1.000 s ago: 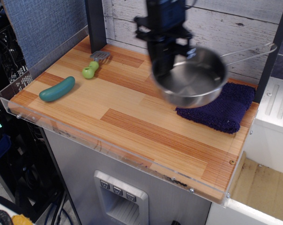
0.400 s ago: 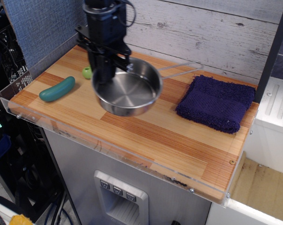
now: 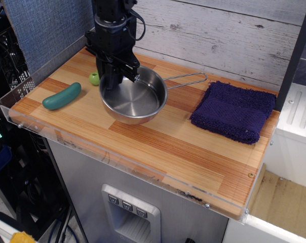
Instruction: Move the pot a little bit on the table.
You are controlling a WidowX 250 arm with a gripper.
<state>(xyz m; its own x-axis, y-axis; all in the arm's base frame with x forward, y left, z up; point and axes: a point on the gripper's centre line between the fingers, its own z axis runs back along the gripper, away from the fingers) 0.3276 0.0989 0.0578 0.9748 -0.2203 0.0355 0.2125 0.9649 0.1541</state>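
The pot (image 3: 135,100) is a shallow shiny steel pan standing level near the back left of the wooden table (image 3: 183,147), its wire loop handle (image 3: 186,79) pointing right. I cannot tell whether its base touches the wood or hovers just above it. My black gripper (image 3: 109,85) comes down from above at the pot's left rim and is shut on that rim. The fingertips are partly hidden by the rim.
A green cucumber toy (image 3: 62,96) lies left of the pot. A light green toy piece (image 3: 94,78) sits just behind the gripper. A dark purple cloth (image 3: 235,110) lies at the right. A clear acrylic rim (image 3: 117,152) edges the table's front and left.
The gripper has carried the pot from above the purple cloth leftward across the table, then lowered it toward the wood near the cucumber.
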